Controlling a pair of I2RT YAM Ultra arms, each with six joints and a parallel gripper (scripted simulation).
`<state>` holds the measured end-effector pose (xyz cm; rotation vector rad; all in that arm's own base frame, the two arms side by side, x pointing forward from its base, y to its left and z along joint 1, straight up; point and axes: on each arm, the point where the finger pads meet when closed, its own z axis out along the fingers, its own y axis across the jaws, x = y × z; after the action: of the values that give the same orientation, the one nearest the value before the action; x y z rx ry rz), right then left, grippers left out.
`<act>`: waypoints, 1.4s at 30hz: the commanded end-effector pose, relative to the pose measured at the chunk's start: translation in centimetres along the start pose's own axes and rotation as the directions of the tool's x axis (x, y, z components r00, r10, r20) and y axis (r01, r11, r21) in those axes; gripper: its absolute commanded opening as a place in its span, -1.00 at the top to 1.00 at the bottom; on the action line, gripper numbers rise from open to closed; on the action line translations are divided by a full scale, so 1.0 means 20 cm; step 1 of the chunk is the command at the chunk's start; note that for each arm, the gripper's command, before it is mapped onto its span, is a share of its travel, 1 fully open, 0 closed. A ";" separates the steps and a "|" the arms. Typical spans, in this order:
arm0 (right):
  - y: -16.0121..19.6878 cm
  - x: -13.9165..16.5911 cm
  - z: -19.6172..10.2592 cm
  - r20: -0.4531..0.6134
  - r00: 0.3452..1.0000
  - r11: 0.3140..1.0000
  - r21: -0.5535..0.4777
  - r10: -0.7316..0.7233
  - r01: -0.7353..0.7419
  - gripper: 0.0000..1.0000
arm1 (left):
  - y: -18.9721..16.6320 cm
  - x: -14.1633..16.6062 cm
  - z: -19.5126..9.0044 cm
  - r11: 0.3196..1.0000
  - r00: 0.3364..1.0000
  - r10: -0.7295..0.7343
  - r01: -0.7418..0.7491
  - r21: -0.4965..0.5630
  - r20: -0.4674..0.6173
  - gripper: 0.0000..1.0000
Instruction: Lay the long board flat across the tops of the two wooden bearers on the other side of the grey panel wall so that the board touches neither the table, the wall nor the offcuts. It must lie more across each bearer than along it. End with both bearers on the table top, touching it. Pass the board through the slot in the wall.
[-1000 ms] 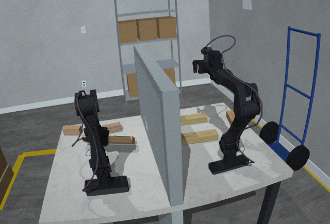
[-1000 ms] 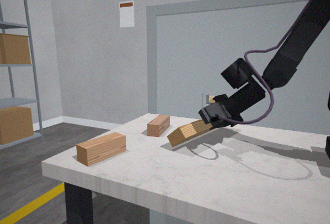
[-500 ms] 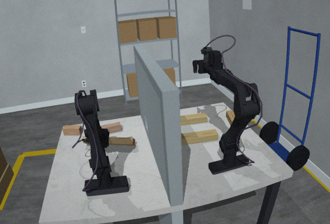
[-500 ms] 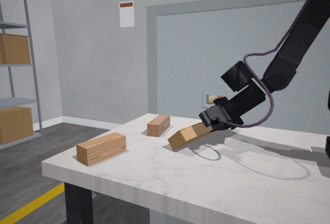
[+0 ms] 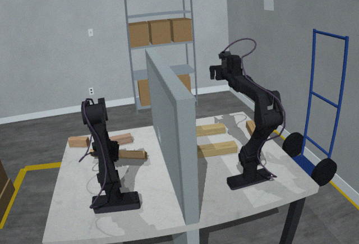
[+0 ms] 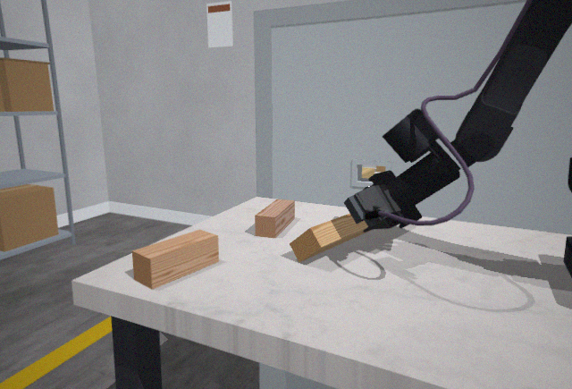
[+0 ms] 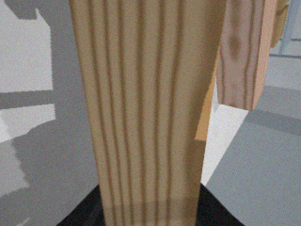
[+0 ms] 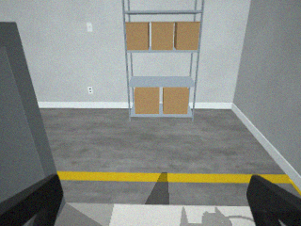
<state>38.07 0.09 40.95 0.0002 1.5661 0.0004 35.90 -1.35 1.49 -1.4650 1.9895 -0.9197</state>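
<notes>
The long board [image 5: 132, 154] [image 6: 318, 240] [image 7: 150, 94] is on the left arm's side of the grey panel wall [image 5: 168, 114] [image 6: 318, 98]. My left gripper [image 6: 366, 218] [image 7: 150, 185] is shut on it; the board seems held just above the table, pointing towards the wall. The slot [image 6: 355, 176] is a small framed opening low in the wall, partly behind the left gripper in the exterior view. Two bearers, the farther one [image 5: 211, 129] and the nearer one [image 5: 217, 148], lie on the other side, partly hidden by the wall. My right gripper [image 5: 216, 73] [image 8: 153, 184] is open, high above the table on that side.
Two reddish offcuts lie on the board's side, one near the table corner [image 5: 78, 141] [image 6: 175, 257] and one nearer the wall [image 5: 124, 138] [image 6: 274, 219] [image 7: 240, 61]. Another wooden piece [image 5: 249, 128] lies behind the right arm.
</notes>
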 end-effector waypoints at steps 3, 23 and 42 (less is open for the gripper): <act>-0.03 -0.14 -0.05 0.064 0.998 1.000 0.023 -0.013 0.012 -1.00 | -0.36 -0.06 -0.06 0.969 0.995 0.082 -0.092 0.227 0.051 1.00; -0.03 -0.14 -0.05 0.064 0.998 1.000 0.023 -0.013 0.012 -1.00 | -0.15 -0.04 -0.03 0.969 0.999 0.042 -0.046 0.245 0.022 1.00; -0.03 -0.14 -0.05 0.064 0.998 1.000 0.023 -0.013 0.012 -1.00 | -0.11 -0.04 -0.02 0.949 0.999 0.038 -0.042 0.313 0.021 1.00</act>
<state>38.07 0.09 40.95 0.0002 1.5661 0.0004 35.10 -1.14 0.87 -1.3719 1.8704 -1.0604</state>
